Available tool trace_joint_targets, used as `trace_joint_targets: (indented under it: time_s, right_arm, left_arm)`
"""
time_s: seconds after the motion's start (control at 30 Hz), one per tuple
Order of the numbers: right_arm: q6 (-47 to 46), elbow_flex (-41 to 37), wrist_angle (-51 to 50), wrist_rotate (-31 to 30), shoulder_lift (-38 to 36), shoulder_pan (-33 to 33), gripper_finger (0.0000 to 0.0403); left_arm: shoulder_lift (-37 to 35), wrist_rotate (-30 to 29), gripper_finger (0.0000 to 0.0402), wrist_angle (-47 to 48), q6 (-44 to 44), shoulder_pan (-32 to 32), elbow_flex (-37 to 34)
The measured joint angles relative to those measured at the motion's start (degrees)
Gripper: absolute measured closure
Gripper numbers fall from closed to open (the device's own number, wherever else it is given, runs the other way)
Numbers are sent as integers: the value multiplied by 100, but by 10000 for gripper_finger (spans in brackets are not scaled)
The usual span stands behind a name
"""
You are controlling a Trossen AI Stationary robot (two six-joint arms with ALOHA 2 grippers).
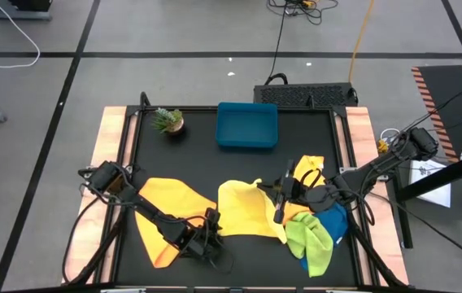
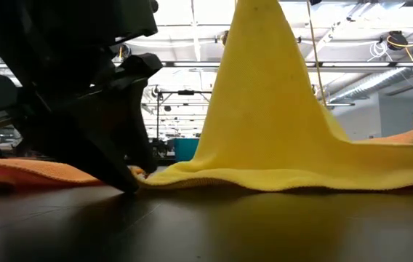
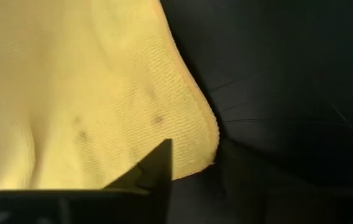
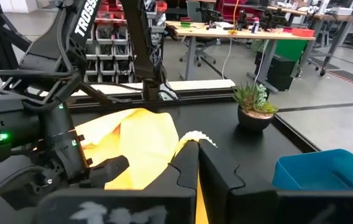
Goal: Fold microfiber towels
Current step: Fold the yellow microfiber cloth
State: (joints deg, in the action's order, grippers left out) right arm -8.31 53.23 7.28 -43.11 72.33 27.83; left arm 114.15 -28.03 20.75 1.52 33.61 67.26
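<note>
Black matting is covering the table [image 1: 239,260], and on it the right gripper [image 1: 281,203] is pinching a lifted corner of the yellow towel [image 1: 247,212], its fingers closed on the cloth, which is rising to a peak in the low view. Low at the towel's front edge, the left gripper [image 1: 202,240] is touching the cloth; whether it is gripping cannot be told. Beside it an orange towel [image 1: 166,207] is lying flat. Right of the yellow one, lime green [image 1: 308,236], blue [image 1: 335,221] and orange [image 1: 308,169] towels are lying heaped. Behind, the blue tray [image 1: 247,126] is sitting empty, near a potted plant [image 1: 168,121]
</note>
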Motion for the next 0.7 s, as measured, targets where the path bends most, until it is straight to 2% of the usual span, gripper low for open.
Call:
trace_joint_targets:
  time_s: [0.17,0.2,0.57,0.7]
  right_arm:
    - [374,0,-554,11,-1,0,396]
    - [394,0,-768,1,1,0,391]
    - [-1063,0,-3900,-4,0,-476,281]
    - [-1361,-2,-4419,610,-41,-460,254]
  left_arm:
    - [10,172,382,-32,10,-1,-11]
    - [11,185,390,-50,56,0,-14]
    - [41,173,398,267,210,280,317]
    - [39,152,396,331,230,333,341]
